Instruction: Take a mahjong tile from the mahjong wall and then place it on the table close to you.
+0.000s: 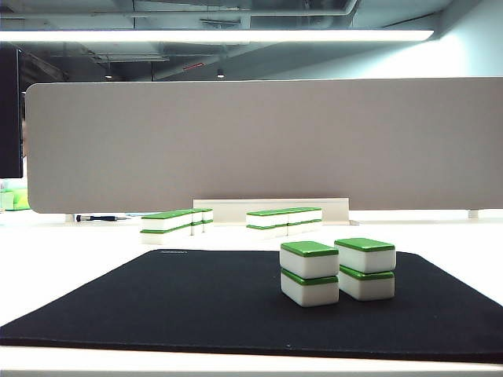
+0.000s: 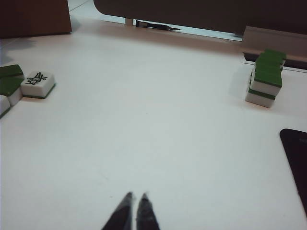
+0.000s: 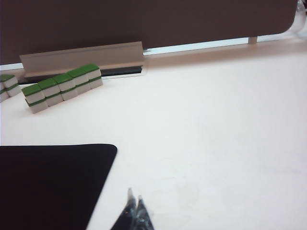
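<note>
You see the mahjong wall [image 1: 284, 218] at the far side of the desk [image 1: 71, 259], near the partition panel [image 1: 259, 141]; much bare white surface lies around it. Two two-tile stacks [image 1: 338, 271] stand on the black mat [image 1: 157, 302]. The left gripper [image 2: 134, 199] and right gripper [image 3: 134, 199] each hover low over bare desk, fingers together, holding nothing.

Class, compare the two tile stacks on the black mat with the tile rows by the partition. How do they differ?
The two stacks on the mat sit near the camera on black; the mahjong wall sits far back on bare white table. The stacks stand close side by side; the wall's tiles join end to end. Both are two high, white with green backs.
</note>
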Motion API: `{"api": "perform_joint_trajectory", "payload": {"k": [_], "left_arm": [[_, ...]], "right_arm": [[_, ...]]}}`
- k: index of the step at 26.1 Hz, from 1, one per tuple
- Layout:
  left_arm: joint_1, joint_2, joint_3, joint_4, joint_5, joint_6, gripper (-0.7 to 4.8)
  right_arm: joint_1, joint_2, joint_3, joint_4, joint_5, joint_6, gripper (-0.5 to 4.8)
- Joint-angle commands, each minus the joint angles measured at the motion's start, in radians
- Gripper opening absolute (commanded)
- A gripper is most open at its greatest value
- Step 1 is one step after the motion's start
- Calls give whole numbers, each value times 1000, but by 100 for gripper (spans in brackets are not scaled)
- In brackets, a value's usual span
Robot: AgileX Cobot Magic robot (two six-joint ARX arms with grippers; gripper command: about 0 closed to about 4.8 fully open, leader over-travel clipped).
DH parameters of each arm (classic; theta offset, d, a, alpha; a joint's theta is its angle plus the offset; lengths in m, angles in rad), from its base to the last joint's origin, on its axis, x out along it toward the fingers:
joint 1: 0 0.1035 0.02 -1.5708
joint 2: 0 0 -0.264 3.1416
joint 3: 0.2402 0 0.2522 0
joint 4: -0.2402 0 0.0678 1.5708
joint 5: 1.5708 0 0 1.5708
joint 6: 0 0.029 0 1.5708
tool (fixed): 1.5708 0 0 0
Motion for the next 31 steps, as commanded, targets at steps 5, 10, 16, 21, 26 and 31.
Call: {"api": "perform_joint_trajectory", "payload": {"k": [5, 10, 16, 21, 26, 31], "left_arm": [[2, 0, 0, -10, 7, 3, 18], [2, 0, 0, -10, 7, 3, 18], [2, 0, 0, -10, 7, 3, 18], [2, 0, 0, -10, 7, 3, 18], [2, 0, 0, -10, 7, 3, 18], [2, 0, 0, -10, 7, 3, 18]], "right_arm": [[-34, -45, -7, -26, 2, -7, -1], [-29, -45, -7, -95, 3, -35, -1], [-27, -45, -7, -94, 2, -36, -1], [-27, -45, -7, -94, 2, -36, -1], [-29, -45, -7, -94, 2, -36, -1], [-29, -45, -7, -94, 2, -36, -1]]}}
